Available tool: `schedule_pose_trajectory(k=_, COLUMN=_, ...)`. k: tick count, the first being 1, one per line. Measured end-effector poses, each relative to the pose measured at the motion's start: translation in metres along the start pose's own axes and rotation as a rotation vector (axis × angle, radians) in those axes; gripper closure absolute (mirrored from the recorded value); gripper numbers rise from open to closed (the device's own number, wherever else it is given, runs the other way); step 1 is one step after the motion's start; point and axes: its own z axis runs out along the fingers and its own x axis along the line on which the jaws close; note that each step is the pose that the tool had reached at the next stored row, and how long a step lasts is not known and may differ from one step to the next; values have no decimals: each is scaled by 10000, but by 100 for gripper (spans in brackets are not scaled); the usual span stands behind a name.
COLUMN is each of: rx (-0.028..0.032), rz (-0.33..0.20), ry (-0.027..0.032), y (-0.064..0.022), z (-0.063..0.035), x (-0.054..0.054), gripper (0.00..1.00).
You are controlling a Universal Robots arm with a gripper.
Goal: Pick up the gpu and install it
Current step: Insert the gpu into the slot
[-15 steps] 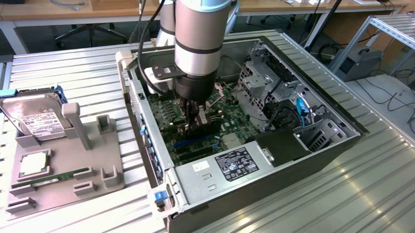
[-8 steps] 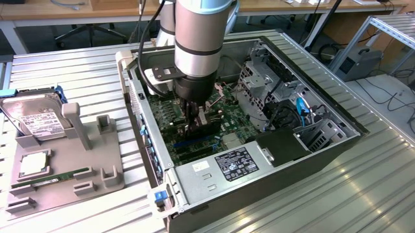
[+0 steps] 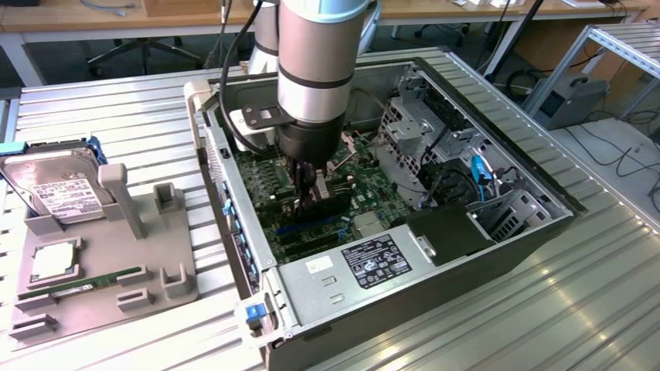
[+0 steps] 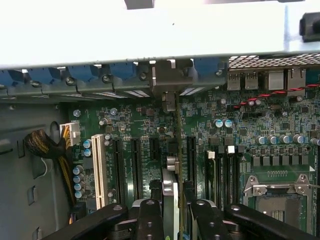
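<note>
Your gripper (image 4: 171, 210) has its fingers closed on the gpu (image 4: 170, 187), held on edge above the motherboard (image 4: 250, 145) so it lines up with a slot.

Claw (image 4: 172, 212) grips the gpu (image 4: 170, 150) edge-on above the green motherboard (image 4: 280, 125) slots

Even overhead light; the case rim (image 4: 150, 35) glares white (blown out), table (image 3: 577, 309) sheen.
</note>
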Motion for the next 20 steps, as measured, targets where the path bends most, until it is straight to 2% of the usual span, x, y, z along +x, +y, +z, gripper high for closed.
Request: schedule_pose_trajectory(k=20, rx=8, rz=-166, ry=-2, y=6, z=-10, x=-3, gripper=73)
